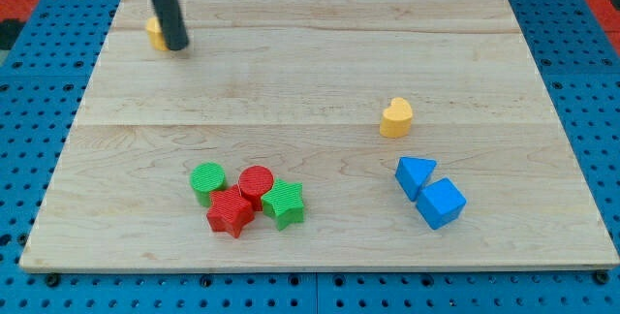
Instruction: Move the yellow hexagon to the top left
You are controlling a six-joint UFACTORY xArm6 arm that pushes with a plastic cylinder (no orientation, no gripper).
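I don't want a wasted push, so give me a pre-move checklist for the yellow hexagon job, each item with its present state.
1. Yellow hexagon in the top left area of the board: ok, it sits close to that corner.
2. My tip located: ok, it is at the hexagon's right side, partly hiding it.
3. Tip touching the hexagon: cannot tell, the rod covers the meeting point.
4. Hexagon fully on the board: ok, though near the view's left edge.
5. Other blocks out of the way: ok, the yellow heart, the blue pair and the red and green cluster lie far off.
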